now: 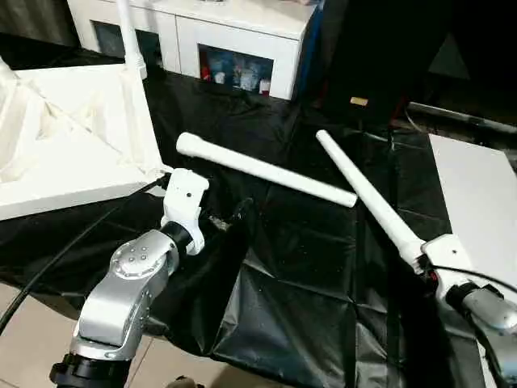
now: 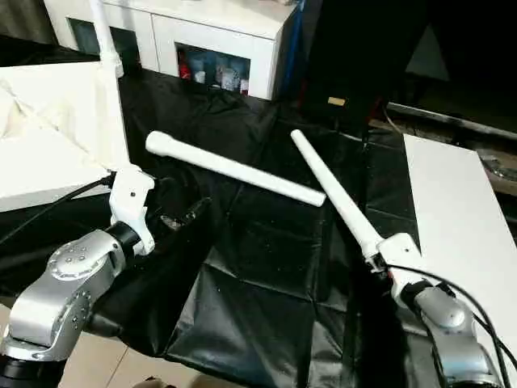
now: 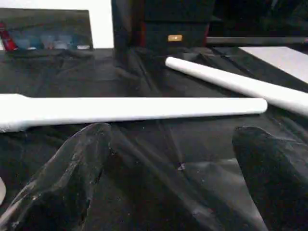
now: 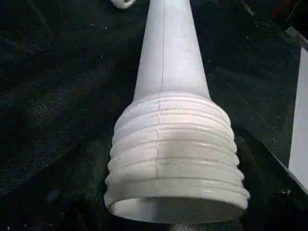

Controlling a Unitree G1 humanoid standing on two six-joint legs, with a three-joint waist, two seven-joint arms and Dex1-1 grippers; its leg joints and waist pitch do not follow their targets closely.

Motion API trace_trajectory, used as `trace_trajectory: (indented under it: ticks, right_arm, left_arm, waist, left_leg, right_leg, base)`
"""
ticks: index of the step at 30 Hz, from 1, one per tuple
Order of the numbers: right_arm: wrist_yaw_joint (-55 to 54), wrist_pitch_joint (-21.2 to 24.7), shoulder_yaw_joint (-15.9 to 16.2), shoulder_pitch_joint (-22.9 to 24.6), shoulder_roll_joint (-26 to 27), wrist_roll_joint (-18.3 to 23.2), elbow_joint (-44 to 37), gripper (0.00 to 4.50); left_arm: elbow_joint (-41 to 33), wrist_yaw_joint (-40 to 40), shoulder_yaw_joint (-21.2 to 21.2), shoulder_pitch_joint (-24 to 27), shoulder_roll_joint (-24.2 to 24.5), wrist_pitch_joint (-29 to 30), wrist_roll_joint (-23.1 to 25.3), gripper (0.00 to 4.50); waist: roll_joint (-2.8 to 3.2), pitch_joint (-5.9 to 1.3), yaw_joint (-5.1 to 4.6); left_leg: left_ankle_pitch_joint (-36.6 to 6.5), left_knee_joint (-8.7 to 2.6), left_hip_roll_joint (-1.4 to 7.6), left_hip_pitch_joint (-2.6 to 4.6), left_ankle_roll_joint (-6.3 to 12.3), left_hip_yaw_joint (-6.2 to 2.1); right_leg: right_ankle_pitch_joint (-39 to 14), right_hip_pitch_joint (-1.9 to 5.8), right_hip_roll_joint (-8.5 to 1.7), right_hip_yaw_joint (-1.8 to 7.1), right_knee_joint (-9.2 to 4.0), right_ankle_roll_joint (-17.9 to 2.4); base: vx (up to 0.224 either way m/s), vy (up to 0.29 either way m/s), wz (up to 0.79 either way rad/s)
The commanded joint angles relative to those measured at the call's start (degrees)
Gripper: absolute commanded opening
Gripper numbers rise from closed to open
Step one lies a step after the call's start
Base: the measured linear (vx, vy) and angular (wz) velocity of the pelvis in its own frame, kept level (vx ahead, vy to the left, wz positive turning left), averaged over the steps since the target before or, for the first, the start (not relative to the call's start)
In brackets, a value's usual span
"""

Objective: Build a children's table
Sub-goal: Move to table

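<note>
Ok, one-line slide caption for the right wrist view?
Right hand holds a white table leg at its threaded end over the black cloth.

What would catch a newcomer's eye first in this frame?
Two white legs on the black sheet: the right gripper holds one leg by its threaded end, and a loose leg lies across the middle. The upturned tabletop sits far left with a leg already standing, beside the open left gripper.

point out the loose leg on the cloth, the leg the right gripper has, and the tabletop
loose leg [image 1: 266,172], left eye view, mid shaft
held leg [image 1: 367,196], left eye view, mid shaft
tabletop [image 1: 77,190], left eye view, near rim
</note>
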Motion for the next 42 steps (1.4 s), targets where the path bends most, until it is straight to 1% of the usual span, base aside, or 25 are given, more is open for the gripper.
trace_trajectory:
  ticks: [1,2,3,5,6,7,8,10,12,13,16,17,19,23,26,27,28,31,32,34,35,37,39,40,42]
  right_arm:
    - [0.7,0.5,1.5,1.1,1.2,0.1,0.3,2.87]
    - [0.9,0.8,1.6,1.1,1.6,0.4,-0.2,2.87]
    - [1.4,1.4,1.8,1.0,2.4,1.2,-1.2,2.87]
    - [1.8,1.7,2.1,0.9,2.9,1.6,-1.8,2.87]
    - [2.9,1.9,2.8,1.0,3.3,2.0,-2.9,2.87]
    - [2.9,1.9,2.8,1.0,3.3,2.0,-2.9,2.87]
    - [4.9,2.3,4.1,1.3,3.8,2.6,-4.5,2.87]
    - [7.4,2.6,5.8,1.8,4.2,2.9,-6.7,2.87]
    - [10.3,3.4,7.9,2.4,3.9,3.0,-9.6,2.87]
    - [10.8,3.6,8.3,2.5,3.8,3.0,-10.0,2.87]
    - [11.9,3.9,9.2,2.5,3.0,2.2,-10.7,2.87]
    - [12.4,4.4,9.4,2.4,2.5,2.3,-11.3,2.87]
    - [12.9,4.7,9.5,2.0,1.8,2.2,-11.8,2.87]
    - [13.2,6.9,7.9,-0.1,1.3,3.2,-13.5,2.87]
    - [11.2,9.0,6.1,-2.0,3.3,5.4,-15.1,2.87]
    - [9.6,10.2,5.0,-3.2,4.7,6.8,-15.3,2.87]
    - [9.0,10.7,4.6,-3.8,5.3,7.5,-15.5,2.87]
    - [8.2,11.9,4.1,-4.8,6.4,8.3,-15.6,2.87]
    - [7.5,13.1,3.9,-5.4,7.1,8.6,-15.5,2.87]
    - [5.7,15.2,3.7,-7.0,8.7,8.2,-14.1,2.87]
    - [4.9,16.0,3.7,-7.6,9.5,8.2,-13.2,2.87]
    - [3.5,17.0,3.7,-8.5,10.6,7.9,-11.8,2.87]
    - [-2.1,20.1,2.8,-10.5,13.2,7.1,-8.9,2.87]
    - [-3.2,20.9,2.6,-10.8,13.7,7.1,-8.6,2.87]
    - [-4.4,23.0,2.3,-10.7,14.8,7.7,-9.1,2.87]
  left_arm:
    - [0.4,0.2,-0.7,-0.8,-0.2,0.2,0.5,4.50]
    - [0.5,0.2,-0.7,-0.9,-0.2,0.2,0.5,4.50]
    - [0.6,0.2,-0.7,-0.9,-0.2,0.2,0.6,4.50]
    - [0.7,0.2,-0.7,-1.0,-0.2,0.2,0.6,4.50]
    - [0.8,0.2,-0.7,-1.0,-0.2,0.2,0.6,4.50]
    - [0.8,0.2,-0.7,-1.0,-0.2,0.2,0.6,4.50]
    - [0.9,0.2,-0.7,-1.1,-0.3,0.2,0.6,4.50]
    - [1.1,0.3,-0.7,-1.2,-0.3,0.3,0.8,4.50]
    - [1.3,0.6,-0.7,-1.2,-0.2,0.4,1.0,4.50]
    - [1.3,0.6,-0.7,-1.2,-0.2,0.4,1.0,4.50]
    - [1.4,0.6,-0.7,-1.2,0.0,0.4,1.1,4.50]
    - [1.3,0.5,-0.6,-1.2,0.1,0.4,1.1,4.50]
    - [1.2,0.5,-0.5,-1.2,0.3,0.4,1.1,4.50]
    - [1.2,0.4,-0.3,-1.4,0.5,0.4,1.2,4.50]
    - [1.5,0.3,-0.4,-1.3,0.4,0.1,1.5,4.50]
    - [1.4,0.2,-0.6,-1.2,0.3,0.0,1.4,4.50]
    - [1.4,0.1,-0.8,-1.1,0.3,0.0,1.4,4.50]
    - [1.2,-0.1,-1.1,-1.1,0.5,-0.2,1.4,4.50]
    - [1.2,-0.2,-1.2,-1.0,0.5,-0.2,1.4,4.50]
    - [1.2,-0.4,-1.4,-1.0,0.6,-0.3,1.4,4.50]
    - [1.3,-0.4,-1.4,-1.0,0.6,-0.3,1.4,4.50]
    - [1.3,-0.5,-1.5,-1.1,0.6,-0.3,1.5,4.50]
    - [1.2,-0.7,-1.7,-1.3,0.6,-0.1,1.6,4.50]
    - [1.2,-0.7,-1.7,-1.4,0.6,-0.1,1.6,4.50]
    - [0.9,-0.8,-1.7,-1.4,0.8,0.1,1.5,4.50]
  waist:
    - [-0.11,-2.48,-0.12]
    - [-0.13,-2.49,-0.12]
    - [-0.04,-2.53,-0.27]
    - [-0.09,-2.54,-0.33]
    - [0.24,-2.55,-0.38]
    - [0.05,-2.56,-0.48]
    - [0.16,-2.60,-0.44]
    - [0.17,-2.63,-0.64]
    - [0.10,-2.65,-0.75]
    - [0.08,-2.70,-0.77]
    - [0.14,-2.65,-0.71]
    - [0.24,-2.61,-0.63]
    - [0.22,-2.71,-0.60]
    - [0.20,-2.84,-0.59]
    - [0.09,-2.83,-0.53]
    - [0.20,-2.82,-0.53]
    - [0.36,-2.88,-0.51]
    - [0.42,-2.96,-0.37]
    - [0.65,-2.96,-0.29]
    - [0.65,-3.00,-0.20]
    - [0.93,-3.04,0.01]
    - [0.89,-3.11,0.11]
    - [0.67,-3.12,0.16]
    - [0.79,-3.16,0.18]
    - [0.77,-3.13,0.39]
  left_leg:
    - [-18.1,-5.11,2.36,0.80,-0.76,-0.98]
    - [-18.2,-5.17,2.39,0.82,-0.80,-1.03]
    - [-18.1,-5.23,2.40,0.77,-0.78,-1.06]
    - [-18.2,-5.23,2.42,0.82,-0.71,-1.05]
    - [-18.3,-5.23,2.42,0.84,-0.74,-1.09]
    - [-18.2,-5.23,2.39,0.68,-0.72,-1.06]
    - [-18.0,-5.22,2.40,0.74,-0.73,-1.06]
    - [-17.4,-5.31,2.47,0.59,-0.37,-1.11]
    - [-16.7,-5.33,2.50,0.57,-0.09,-1.13]
    - [-16.3,-5.30,2.53,0.55,0.16,-1.13]
    - [-16.0,-5.31,2.61,0.76,0.34,-1.07]
    - [-15.9,-5.37,2.64,0.87,0.17,-1.05]
    - [-15.4,-5.39,2.66,0.88,0.07,-1.07]
    - [-13.8,-5.32,2.62,0.82,0.62,-0.99]
    - [-12.9,-5.27,2.59,0.92,0.96,-0.90]
    - [-12.9,-5.33,2.67,0.95,0.88,-0.95]
    - [-12.5,-5.31,2.70,1.04,0.62,-0.95]
    - [-11.5,-5.27,2.67,1.14,0.26,-0.86]
    - [-11.1,-5.25,2.64,1.17,0.22,-0.85]
    - [-10.3,-5.26,2.57,1.16,-0.08,-0.79]
    - [-10.2,-5.22,2.59,1.26,-0.38,-0.77]
    - [-9.9,-5.21,2.57,1.36,-0.74,-0.72]
    - [-9.2,-5.24,2.47,1.35,-1.05,-0.67]
    - [-9.1,-5.26,2.40,1.38,-1.40,-0.68]
    - [-9.4,-5.26,2.43,1.43,-1.76,-0.64]
  right_leg:
    - [-16.3,1.05,-3.85,2.44,-6.24,-6.9]
    - [-16.0,1.08,-3.82,2.42,-6.20,-6.9]
    - [-14.5,1.14,-3.75,2.43,-6.03,-7.3]
    - [-14.2,1.15,-3.82,2.44,-6.02,-7.5]
    - [-14.0,1.16,-3.85,2.47,-5.99,-7.7]
    - [-13.9,1.29,-3.85,2.50,-6.06,-7.7]
    - [-13.7,1.31,-3.84,2.51,-6.03,-7.7]
    - [-12.8,1.44,-3.91,2.51,-5.98,-8.1]
    - [-11.8,1.57,-3.85,2.50,-5.90,-8.3]
    - [-11.5,1.66,-3.95,2.54,-5.89,-8.5]
    - [-12.1,1.50,-4.00,2.56,-6.00,-8.9]
    - [-11.8,1.45,-3.96,2.55,-6.03,-9.1]
    - [-10.3,1.62,-3.86,2.51,-5.86,-9.4]
    - [-7.9,1.81,-3.95,2.51,-5.72,-9.9]
    - [-7.2,1.81,-3.99,2.54,-5.62,-10.5]
    - [-7.5,1.77,-4.05,2.52,-5.61,-10.6]
    - [-7.0,1.72,-4.04,2.54,-5.49,-10.7]
    - [-4.8,1.80,-3.89,2.54,-5.25,-10.8]
    - [-4.3,1.78,-3.90,2.56,-5.20,-10.9]
    - [-3.1,1.86,-3.84,2.53,-5.07,-11.2]
    - [-3.0,1.85,-3.95,2.57,-5.04,-11.2]
    - [-2.2,1.83,-3.86,2.54,-4.94,-11.4]
    - [-1.6,1.86,-3.83,2.53,-4.84,-11.6]
    - [-1.6,1.86,-3.82,2.53,-4.73,-11.5]
    - [-1.9,1.88,-3.83,2.54,-4.77,-11.1]
  base:
    - [0.000,0.000,0.00]
    - [0.000,0.000,0.00]
    - [0.000,0.000,0.00]
    - [0.000,0.000,0.00]
    - [0.000,0.000,0.00]
    - [0.000,0.000,0.00]
    - [0.000,0.000,0.00]
    - [0.000,0.000,0.00]
    - [0.000,0.000,0.00]
    - [0.000,0.000,0.00]
    - [0.000,0.000,0.00]
    - [0.000,0.000,0.00]
    - [0.000,0.000,0.00]
    - [0.000,0.000,0.00]
    - [0.000,0.000,0.00]
    - [0.000,0.000,0.00]
    - [0.000,0.000,0.00]
    - [0.000,0.000,0.00]
    - [0.000,0.000,0.00]
    - [0.000,0.000,0.00]
    - [0.000,0.000,0.00]
    - [0.000,0.000,0.00]
    - [0.000,0.000,0.00]
    - [0.000,0.000,0.00]
    - [0.000,0.000,0.00]
